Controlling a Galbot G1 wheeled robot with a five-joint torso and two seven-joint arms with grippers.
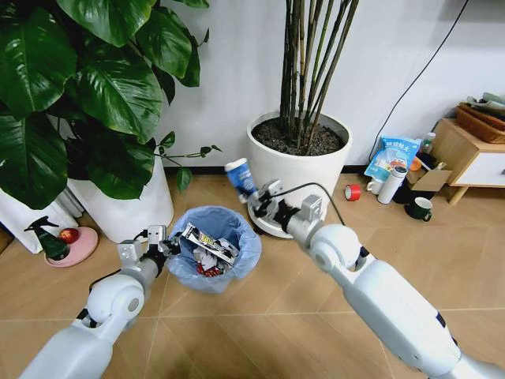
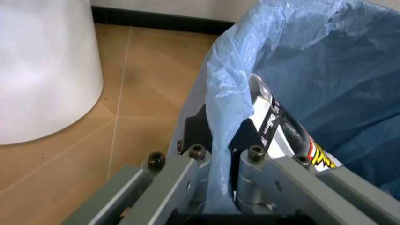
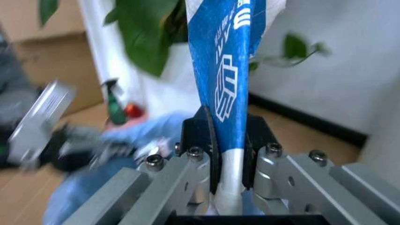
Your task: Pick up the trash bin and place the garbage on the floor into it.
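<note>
The trash bin (image 1: 215, 249), a small round container lined with a crinkly light-blue plastic bag ruffled over its rim, stands on the wood-look tiled floor (image 1: 260, 316) at the centre of the head view, at about 5 o'clock from a smooth white plant pot (image 1: 126, 209). Inside it lie a flat black-and-white printed wrapper (image 1: 209, 242), with yellow lettering in the left wrist view, and crumpled white and red scraps.

At the bin's 9 o'clock edge, the left gripper (image 1: 167, 251) reaches forward from a low, outstretched white arm; its grey metal jaws are clamped on the rim, one finger (image 2: 181, 183) outside the wall and the other inside against the bag.

At about 1 o'clock from the bin, the right gripper (image 1: 254, 199) extends from a raised arm angled in from 5 o'clock. Its jaws are closed narrowly on a glossy blue-and-white wrapper (image 1: 240, 177), a slim elongated packet with white print that sticks up beyond the fingertips, held in the air just beyond the bin's far rim and in front of a second round white pot (image 1: 300, 170) filled with dark soil.
</note>
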